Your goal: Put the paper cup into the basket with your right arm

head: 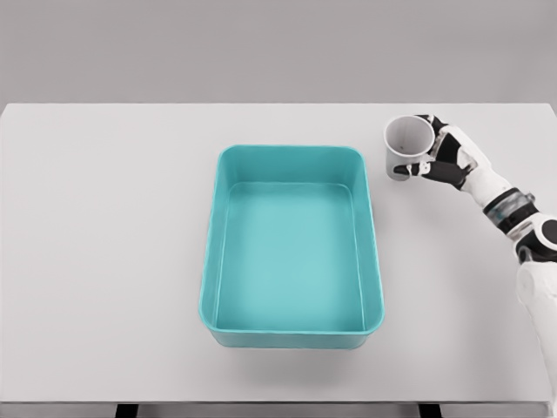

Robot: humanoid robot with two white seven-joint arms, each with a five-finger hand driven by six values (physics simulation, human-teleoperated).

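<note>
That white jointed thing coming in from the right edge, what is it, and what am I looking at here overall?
It is the right arm of a human-shaped robot, drawn by a computer simulation rather than filmed. The picture comes from a camera on the robot's head, looking down at a plain white table. At the arm's end is the right hand, with five fingers like ours, wrapped around a small grey-white paper cup that stands upright near the table's far right corner. In the middle of the table sits a rectangular turquoise plastic basket, open at the top and holding nothing. The cup is outside the basket, to its right, and does not touch it. The robot's left arm is not in the picture.
</note>
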